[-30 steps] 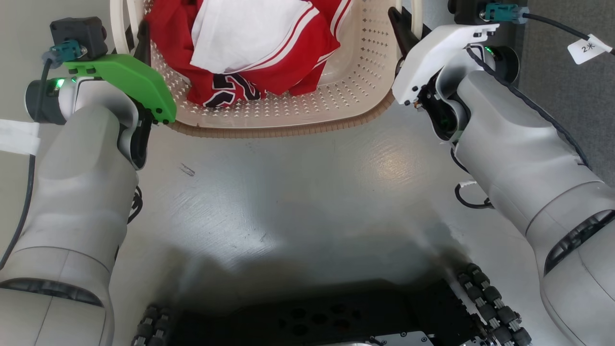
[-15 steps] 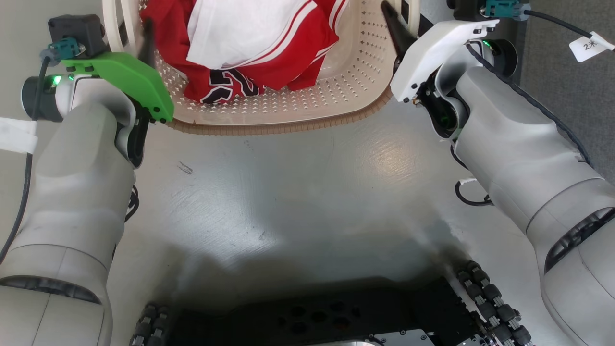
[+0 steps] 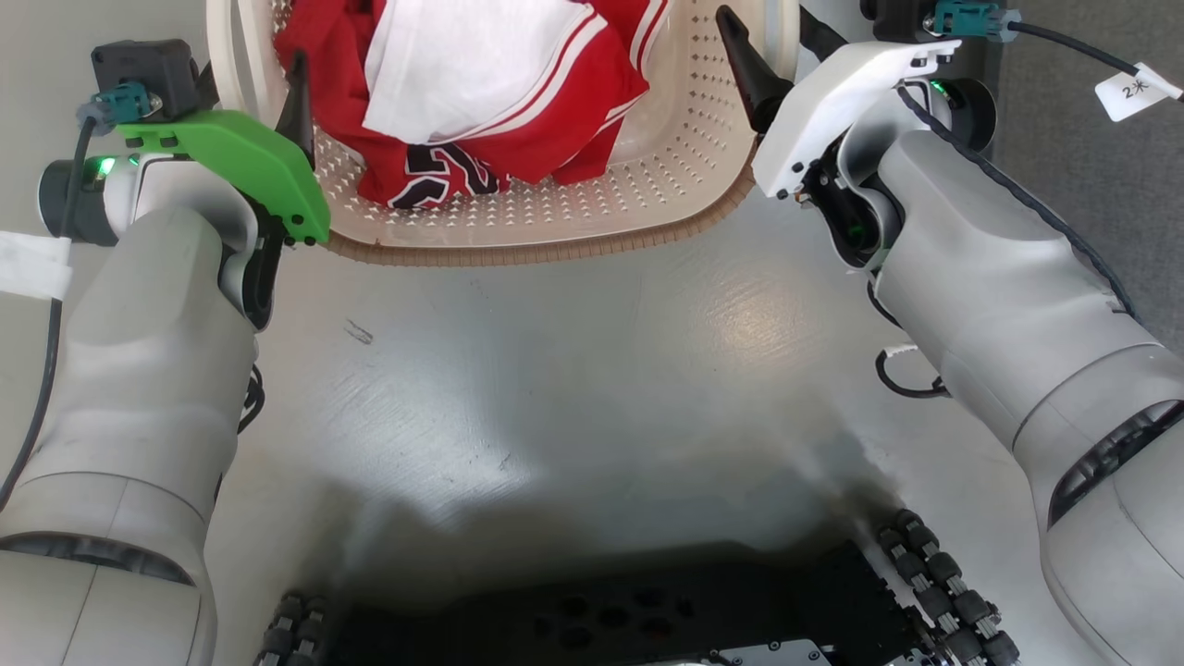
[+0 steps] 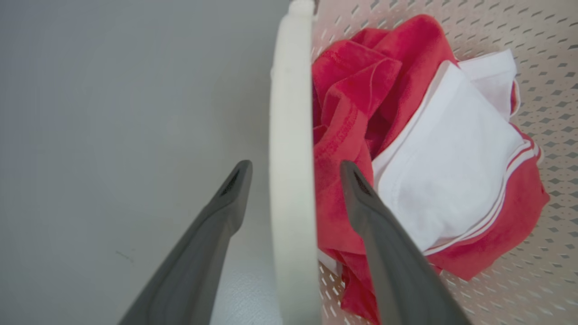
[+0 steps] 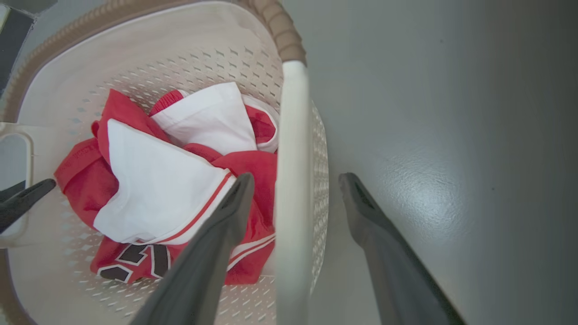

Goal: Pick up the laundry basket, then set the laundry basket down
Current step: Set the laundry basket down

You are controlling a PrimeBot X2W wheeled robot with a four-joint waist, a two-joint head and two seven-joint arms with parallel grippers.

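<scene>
The laundry basket (image 3: 518,253), cream perforated plastic with a brown rim, stands on the grey floor at the top of the head view, with red and white clothes (image 3: 481,83) inside. My left gripper (image 3: 252,72) is open and straddles the basket's left loop handle (image 4: 291,135), one finger outside and one over the clothes, with a gap on each side. On the other side my right gripper (image 3: 779,42) is open too, astride the right handle (image 5: 292,135) without touching it. The left wrist view shows my left gripper (image 4: 295,164) and the right wrist view my right gripper (image 5: 296,177).
My black wheeled base (image 3: 601,610) fills the bottom of the head view. Bare grey floor (image 3: 555,370) lies between it and the basket. A darker grey carpet (image 3: 1091,176) borders the floor at the right. A strip of white tape (image 3: 32,264) lies at the left edge.
Both grippers have opened wider; their inner fingers have swung inward over the basket, away from the handles. The basket has stayed in place on the floor.
</scene>
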